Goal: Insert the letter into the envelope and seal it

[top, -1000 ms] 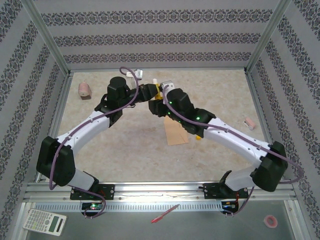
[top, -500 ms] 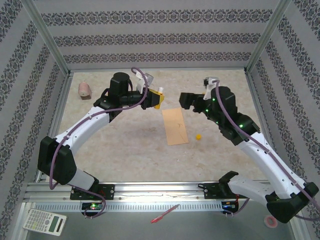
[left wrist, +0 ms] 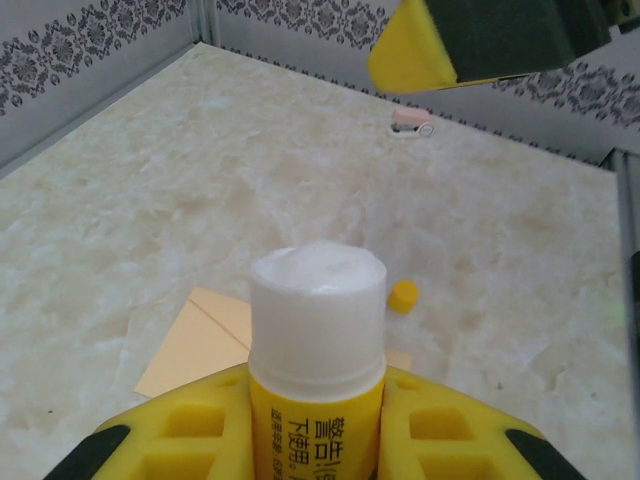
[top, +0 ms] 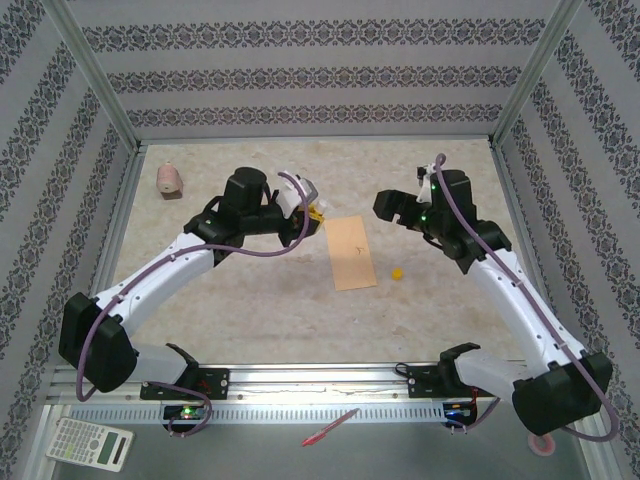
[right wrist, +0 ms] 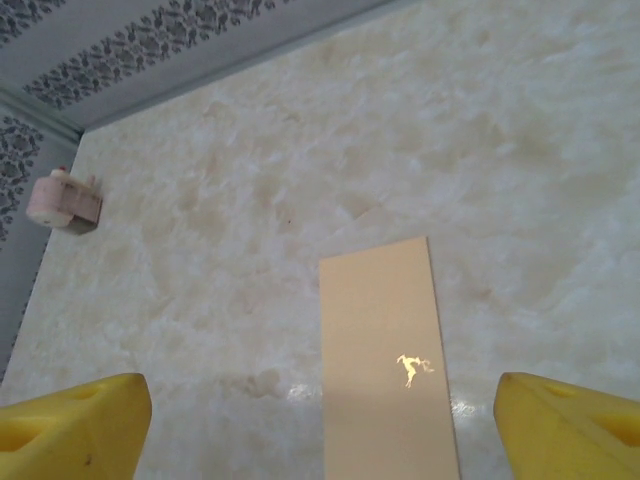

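Two arms reach in over the table (top: 250, 290), one from each side, with the envelope (top: 350, 253) lying flat between them. Left gripper (top: 312, 212) is clamped on a glue stick (top: 318, 210). In the left wrist view the glue stick (left wrist: 318, 340) stands upright between the yellow fingers (left wrist: 180, 440), its cap off and the white glue exposed at the top. The left gripper (left wrist: 318, 430) hangs above the far-left corner of the envelope (left wrist: 200, 345), and the stick is not touching the paper.

Right gripper (top: 385, 207) is spread wide with nothing in it. Right wrist view: yellow fingertips (right wrist: 70, 420) sit at both bottom corners, and the right gripper (right wrist: 320, 425) hovers over the tan envelope (right wrist: 385, 350), clear of it.

The envelope is long and narrow, running away from the arm bases, roughly mid-table. A diagonal fold line shows at one corner. Can't tell if the flap is stuck down.

One small yellow cap (top: 397, 272) sits on the table just right of the envelope, apart from it; it also shows in the left wrist view (left wrist: 403, 296). A pink object (top: 169, 180) is at the far-left corner, well apart from everything (right wrist: 65, 200). A calculator (top: 90, 443) and a red pen (top: 330, 427) lie in front of the arm bases, off the work surface.
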